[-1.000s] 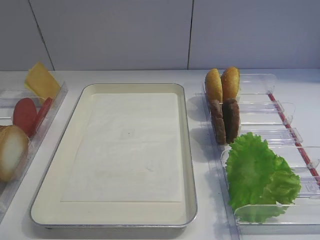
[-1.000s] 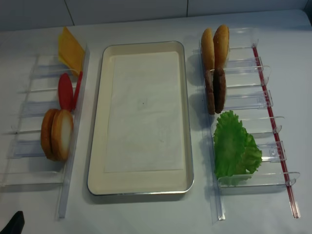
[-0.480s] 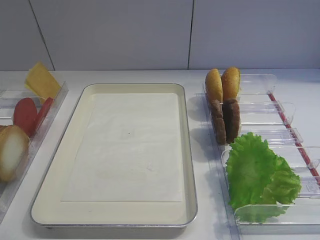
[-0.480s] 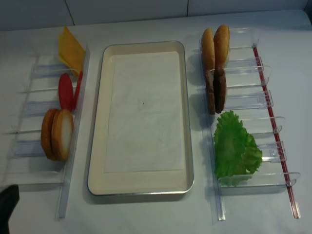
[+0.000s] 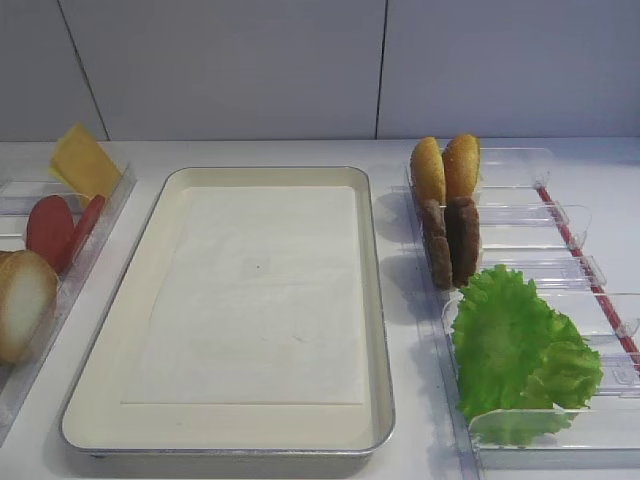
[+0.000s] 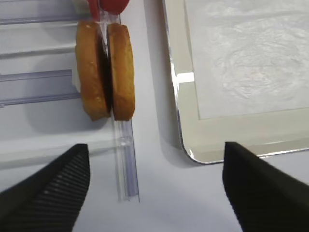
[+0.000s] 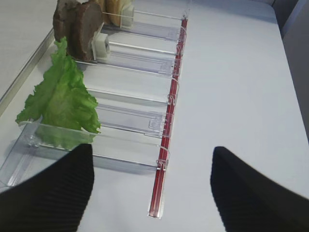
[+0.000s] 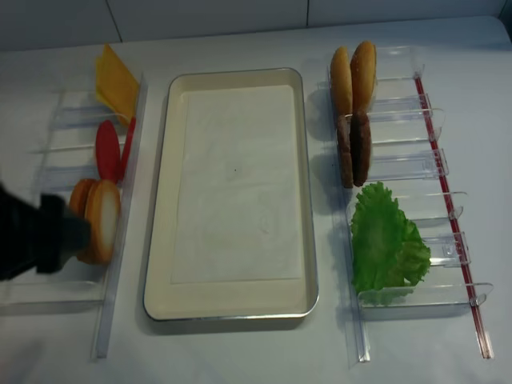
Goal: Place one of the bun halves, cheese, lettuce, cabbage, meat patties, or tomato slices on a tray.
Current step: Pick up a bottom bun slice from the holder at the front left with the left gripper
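Standing on edge ahead of the spread-apart left gripper (image 6: 154, 193): two bun halves (image 6: 105, 70), golden-brown rims, pressed together. Right gripper (image 7: 149, 193) jaws parted too, lettuce (image 7: 60, 99) ruffled, bright green, ahead-left.

clear plastic holders (image 8: 400, 160), two golden-orange buns (image 8: 352, 76), perhaps upright.

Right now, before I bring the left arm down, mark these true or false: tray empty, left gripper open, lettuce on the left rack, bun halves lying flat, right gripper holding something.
1. The tray holds no food. True; only its paper liner shows.
2. The left gripper is open. True.
3. The lettuce sits in the left rack. False; it is in the right rack, nearest the robot.
4. The bun halves lie flat. False; they stand on edge, side by side.
5. The right gripper holds something. False; it is open and empty.
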Controlling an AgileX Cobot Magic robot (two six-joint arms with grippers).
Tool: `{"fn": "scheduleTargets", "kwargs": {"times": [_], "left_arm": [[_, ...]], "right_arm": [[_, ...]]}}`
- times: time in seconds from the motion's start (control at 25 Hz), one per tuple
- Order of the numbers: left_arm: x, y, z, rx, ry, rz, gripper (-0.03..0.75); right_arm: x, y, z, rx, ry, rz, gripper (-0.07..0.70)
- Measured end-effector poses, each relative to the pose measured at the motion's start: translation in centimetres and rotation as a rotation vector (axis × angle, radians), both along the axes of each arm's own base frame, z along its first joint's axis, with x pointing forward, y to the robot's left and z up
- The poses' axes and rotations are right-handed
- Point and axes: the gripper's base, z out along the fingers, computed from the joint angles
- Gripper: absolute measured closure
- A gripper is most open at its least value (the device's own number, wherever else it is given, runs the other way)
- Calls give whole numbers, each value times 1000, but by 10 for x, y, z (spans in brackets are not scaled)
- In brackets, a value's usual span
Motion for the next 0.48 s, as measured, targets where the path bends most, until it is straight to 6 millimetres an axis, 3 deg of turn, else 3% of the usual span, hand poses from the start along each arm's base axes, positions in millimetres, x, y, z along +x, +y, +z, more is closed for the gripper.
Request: {"fn": "scheduleTargets", "kwargs": {"times": [0.24,0.48], "left_arm": [[42,-3,-22,3,45,4,182],[62,-6,-31,0,5,-37,230]], "right_arm": [[0,0,0,1,0,-1,113],[0,0,0,1,0,-1,113]]}}
